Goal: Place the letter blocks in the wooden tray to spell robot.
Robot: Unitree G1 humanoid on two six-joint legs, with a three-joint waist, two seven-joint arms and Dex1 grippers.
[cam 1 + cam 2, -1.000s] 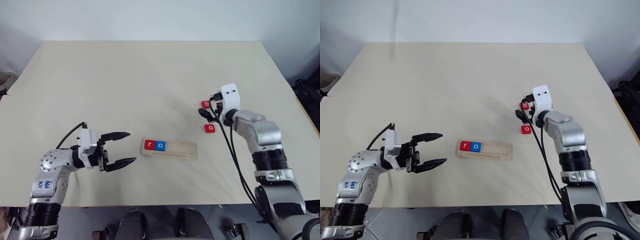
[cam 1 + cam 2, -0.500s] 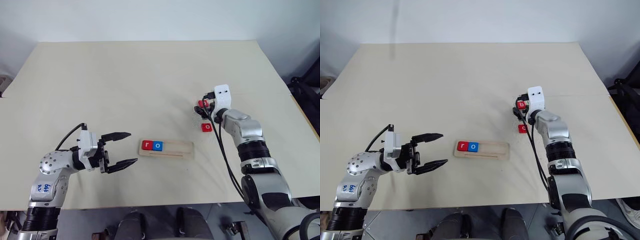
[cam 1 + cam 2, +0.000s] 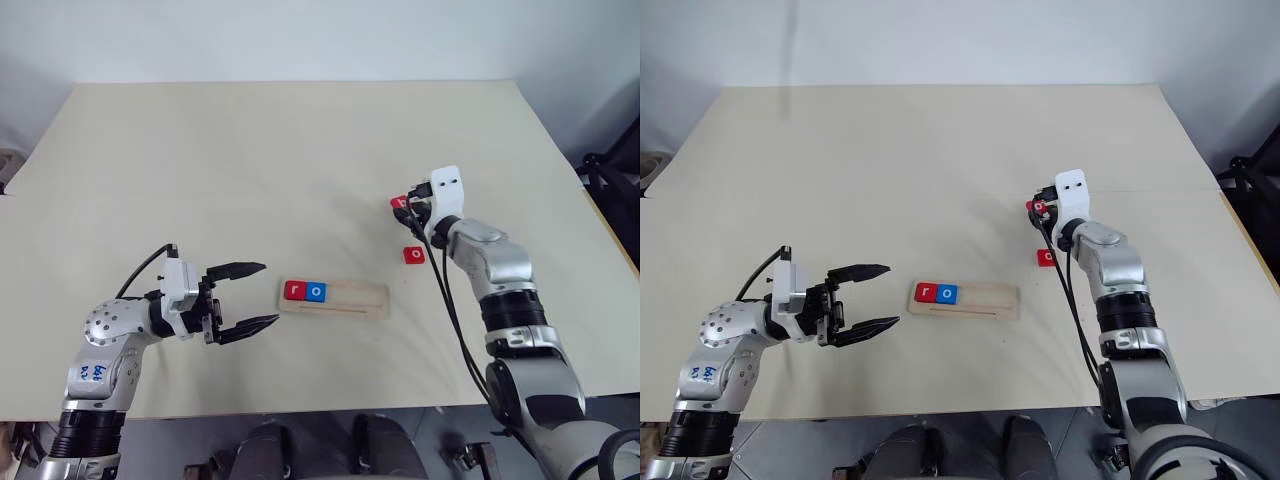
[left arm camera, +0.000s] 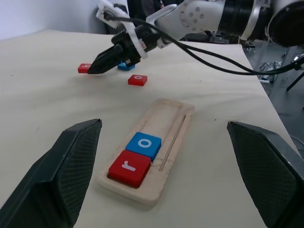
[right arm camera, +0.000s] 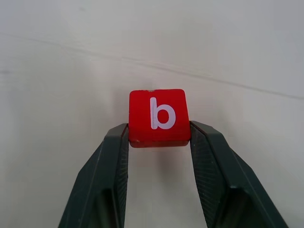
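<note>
Right gripper (image 5: 159, 137), jaws clenched on red "b" block (image 5: 158, 116) well right of wooden tray (image 3: 334, 298) w/ "r","o" seated, risks dropping it: grip catches only the near corners; left gripper (image 3: 250, 296) jaws released, left of tray.

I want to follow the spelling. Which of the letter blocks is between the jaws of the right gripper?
The red "b" block, pinched at its two sides by the right gripper. The red "o" lies free on the table; "r" and blue "o" sit in the wooden tray.

Smooth red "b" block (image 5: 158, 117), pale matt wooden tray (image 4: 171, 142), black textured fingers (image 5: 114, 178).
</note>
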